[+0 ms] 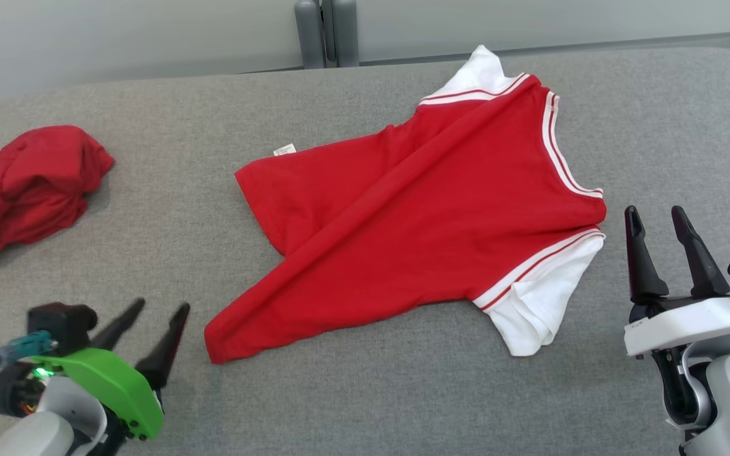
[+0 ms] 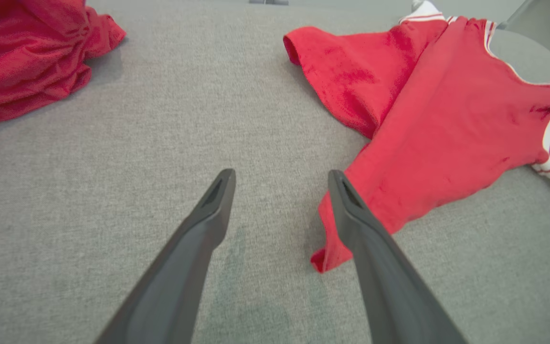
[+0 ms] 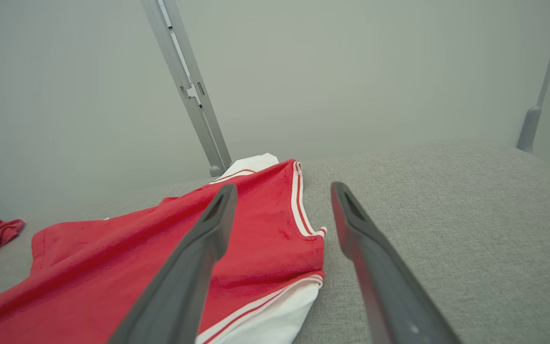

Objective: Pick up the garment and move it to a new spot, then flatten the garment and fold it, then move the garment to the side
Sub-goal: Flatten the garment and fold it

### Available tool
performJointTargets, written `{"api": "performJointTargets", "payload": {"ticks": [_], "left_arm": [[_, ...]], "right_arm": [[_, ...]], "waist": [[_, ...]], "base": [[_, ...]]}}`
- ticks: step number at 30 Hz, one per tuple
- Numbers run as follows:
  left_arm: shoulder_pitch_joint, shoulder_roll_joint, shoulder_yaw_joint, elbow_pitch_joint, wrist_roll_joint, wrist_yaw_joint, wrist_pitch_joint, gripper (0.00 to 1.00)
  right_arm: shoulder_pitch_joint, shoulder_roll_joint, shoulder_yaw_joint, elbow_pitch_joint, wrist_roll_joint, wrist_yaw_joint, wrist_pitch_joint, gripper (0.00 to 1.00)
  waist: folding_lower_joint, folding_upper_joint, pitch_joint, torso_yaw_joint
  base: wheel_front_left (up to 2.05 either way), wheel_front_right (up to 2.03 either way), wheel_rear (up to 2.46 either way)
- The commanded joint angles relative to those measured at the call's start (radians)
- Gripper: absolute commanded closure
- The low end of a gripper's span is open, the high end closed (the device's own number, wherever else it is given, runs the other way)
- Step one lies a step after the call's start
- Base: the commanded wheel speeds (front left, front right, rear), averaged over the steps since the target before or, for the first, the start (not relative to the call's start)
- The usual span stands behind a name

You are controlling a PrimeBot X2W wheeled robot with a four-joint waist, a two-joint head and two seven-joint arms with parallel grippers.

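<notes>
Garment (image 1: 428,221), soft red knit, diagonally creased

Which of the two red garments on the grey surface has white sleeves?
The spread-out red shirt in the middle, with white striped sleeves. The crumpled plain red garment at the robot's left shows no white.

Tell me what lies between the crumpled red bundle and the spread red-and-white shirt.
The stretch is bare: just grey padded surface between the crumpled red bundle and the red-and-white shirt, plain in the head view.
</notes>
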Motion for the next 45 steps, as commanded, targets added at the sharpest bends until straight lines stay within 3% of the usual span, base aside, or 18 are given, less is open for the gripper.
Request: {"api": "performJointTargets", "payload": {"ticks": [1, 3, 6, 12, 21, 25, 27, 32, 33, 34, 35, 40, 45], "left_arm": [[0.011, 0.009, 0.022, -0.018, 0.022, 0.026, -0.036, 0.0], [0.02, 0.013, 0.052, -0.044, 0.033, 0.069, -0.091, 0.0], [0.021, -0.016, 0.057, -0.064, 0.037, 0.097, -0.113, 0.0], [-0.103, -0.116, 0.013, 0.012, 0.058, 0.121, -0.038, 0.0], [-0.348, -0.262, 0.008, 0.366, -0.014, 0.034, 0.116, 0.0], [-0.425, -0.318, 0.029, 0.535, -0.067, -0.04, 0.15, 0.0], [-0.468, -0.327, 0.024, 0.612, -0.06, -0.083, 0.158, 0.0], [-0.545, -0.346, 0.017, 0.77, -0.056, -0.133, 0.167, 0.0], [-0.56, -0.342, 0.015, 0.79, -0.051, -0.141, 0.166, 0.51], [-0.577, -0.336, 0.017, 0.807, -0.053, -0.155, 0.165, 0.91], [-0.584, -0.335, 0.018, 0.817, -0.061, -0.165, 0.173, 1.0], [-0.66, -0.283, 0.007, 0.788, -0.04, -0.194, 0.17, 1.0], [-0.763, -0.179, 0.003, 0.746, -0.017, -0.201, 0.2, 1.0]], "right_arm": [[0.018, 0.0, -0.004, -0.004, -0.002, 0.0, -0.003, 0.0], [0.025, 0.012, -0.004, -0.011, -0.008, 0.0, -0.003, 0.0], [0.025, 0.019, -0.002, -0.016, -0.002, 0.0, -0.003, 0.0], [0.002, 0.025, 0.022, -0.006, 0.004, 0.0, -0.003, 0.0], [-0.047, 0.021, 0.06, 0.006, 0.009, 0.0, -0.003, 0.0], [-0.063, 0.025, 0.067, 0.01, 0.011, 0.0, -0.003, 0.0], [-0.071, 0.028, 0.071, 0.011, 0.011, 0.0, -0.003, 0.0], [-0.09, 0.037, 0.083, 0.007, 0.01, 0.0, -0.003, 0.0], [-0.093, 0.038, 0.083, 0.006, 0.01, 0.0, -0.003, 0.0], [-0.095, 0.042, 0.084, 0.004, 0.01, 0.0, -0.003, 0.0], [-0.096, 0.045, 0.081, 0.003, 0.009, 0.0, -0.003, 0.0], [-0.095, 0.059, 0.062, -0.009, 0.005, 0.0, -0.003, 0.0], [-0.119, 0.08, 0.068, -0.023, 0.005, 0.0, -0.003, 0.0]], "waist": [[0.0, 0.0, -0.014, 0.004], [0.0, 0.0, -0.018, 0.0], [0.0, 0.0, -0.011, -0.005], [0.0, 0.0, 0.014, -0.03], [0.0, 0.0, 0.068, -0.099], [0.0, 0.0, 0.091, -0.135], [0.0, 0.0, 0.105, -0.154], [0.0, 0.0, 0.142, -0.191], [0.0, 0.0, 0.148, -0.197], [0.0, 0.0, 0.158, -0.206], [0.0, 0.0, 0.163, -0.212], [0.0, 0.0, 0.191, -0.237], [0.0, 0.0, 0.237, -0.274]], "base": [[0.0, 0.0, 0.0], [0.0, 0.0, 0.0], [0.0, 0.0, 0.0], [0.0, 0.0, 0.0], [0.0, 0.0, 0.0], [0.0, 0.0, 0.0], [0.0, 0.0, 0.0], [0.0, 0.0, 0.0], [0.0, 0.0, 0.0], [0.0, 0.0, 0.0], [0.0, 0.0, 0.0], [0.0, 0.0, 0.0], [0.0, 0.0, 0.0]]}}
